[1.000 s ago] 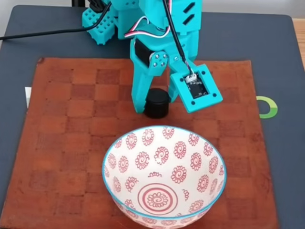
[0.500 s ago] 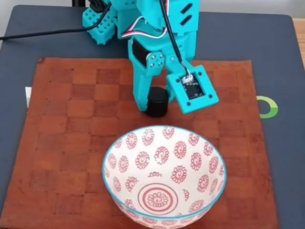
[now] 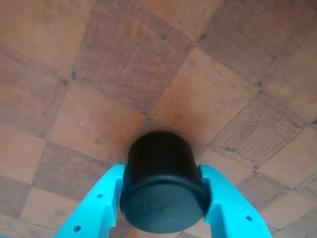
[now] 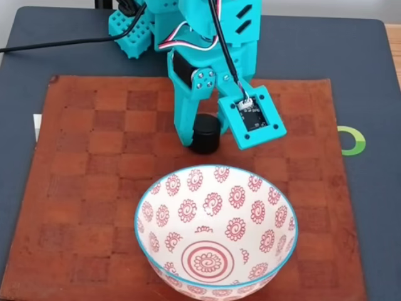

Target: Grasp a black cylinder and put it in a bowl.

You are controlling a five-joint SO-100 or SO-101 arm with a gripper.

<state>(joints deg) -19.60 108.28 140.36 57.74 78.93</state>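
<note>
Since a second ago the jaws have narrowed from a loose straddle to touching both sides of the black cylinder (image 3: 162,188) (image 4: 205,133); it stands on the checkered mat (image 4: 88,188), just beyond the bowl (image 4: 216,232) rim. Bare mat lies open left of the bowl.

No legible text, label, brand, number or sign is present in either view. The sole mark — a green-and-white ring-shaped emblem (image 4: 352,140) on the dark grey table surface (image 4: 376,207), at 3 o'clock from the brown checkered leather mat (image 4: 88,188) in the fixed view — carries no readable characters. The small circuit board (image 4: 252,117) in the turquoise plastic camera housing shows no readable print.
</note>
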